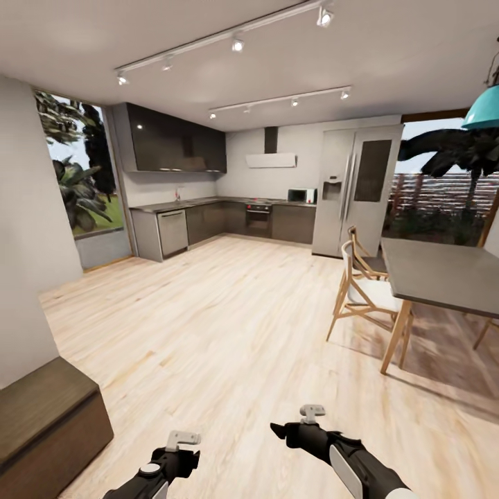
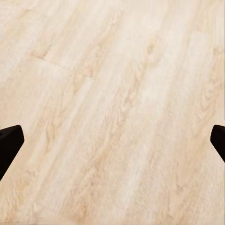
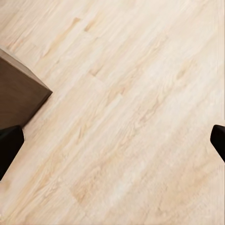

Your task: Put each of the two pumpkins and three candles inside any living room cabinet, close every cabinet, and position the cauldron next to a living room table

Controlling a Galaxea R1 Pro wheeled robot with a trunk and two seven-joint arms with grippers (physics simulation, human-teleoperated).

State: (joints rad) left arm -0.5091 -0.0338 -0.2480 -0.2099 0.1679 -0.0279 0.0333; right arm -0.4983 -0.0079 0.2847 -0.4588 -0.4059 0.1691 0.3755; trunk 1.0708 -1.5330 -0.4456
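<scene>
No pumpkins, candles or cauldron are in view. The end of a low dark-brown cabinet (image 1: 45, 416) stands against the wall at the lower left, fronts shut; its corner (image 3: 18, 89) shows in the right wrist view. My left gripper (image 1: 177, 457) and right gripper (image 1: 294, 433) hang low in front of me over bare wooden floor. In the left wrist view the gripper (image 2: 112, 143) is open, its dark fingertips (image 2: 9, 145) wide apart with only floor between. My right gripper (image 3: 112, 143) is open the same way and holds nothing.
A grey-topped dining table (image 1: 443, 277) with wooden chairs (image 1: 364, 291) stands at the right. A kitchen with dark cupboards (image 1: 208, 222) and a tall fridge (image 1: 353, 187) lines the far wall. Pale plank floor (image 1: 229, 326) spreads ahead. A white wall (image 1: 28, 242) rises at the left.
</scene>
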